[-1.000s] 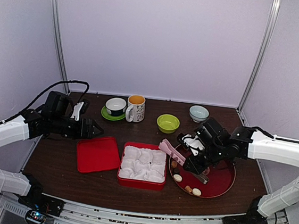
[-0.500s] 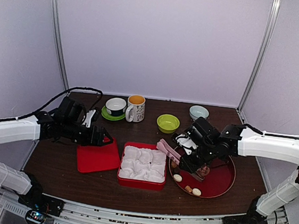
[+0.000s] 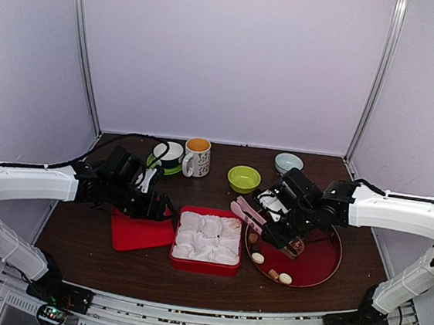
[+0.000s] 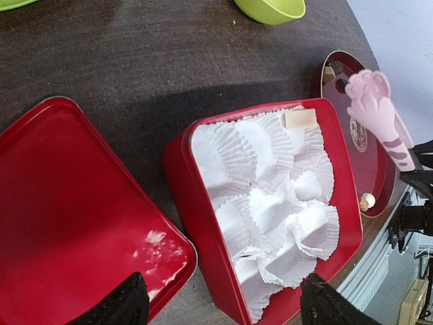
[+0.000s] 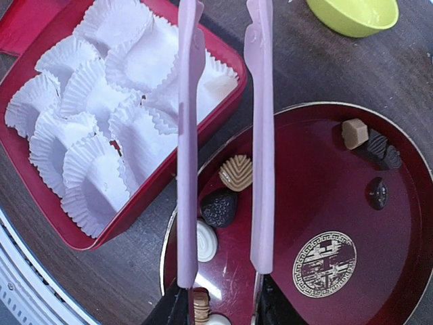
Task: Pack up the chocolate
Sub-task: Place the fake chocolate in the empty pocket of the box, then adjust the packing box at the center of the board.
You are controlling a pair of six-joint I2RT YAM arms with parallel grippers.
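Right wrist view: the right claw (image 5: 223, 308) was clamped on the pink tongs (image 5: 260, 169). Their arms stood apart over the round tray (image 5: 379, 264), with a striped tan chocolate (image 5: 235, 172) lying between them, not pinched. The other sweets sat scattered on that tray. Just beside it, the red box (image 5: 142, 206) of paper cups (image 5: 88, 169) held only one cream square (image 4: 300, 118), in a corner cup. The left claw (image 4: 223, 305) hung wide apart above the box and lid (image 4: 61, 217). So barely started, by the look of it.

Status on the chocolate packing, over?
Left jaws open near flat red lid. Right jaws grip pink plastic tongs over small assorted chocolates on dark red round tray. Nothing blocking.
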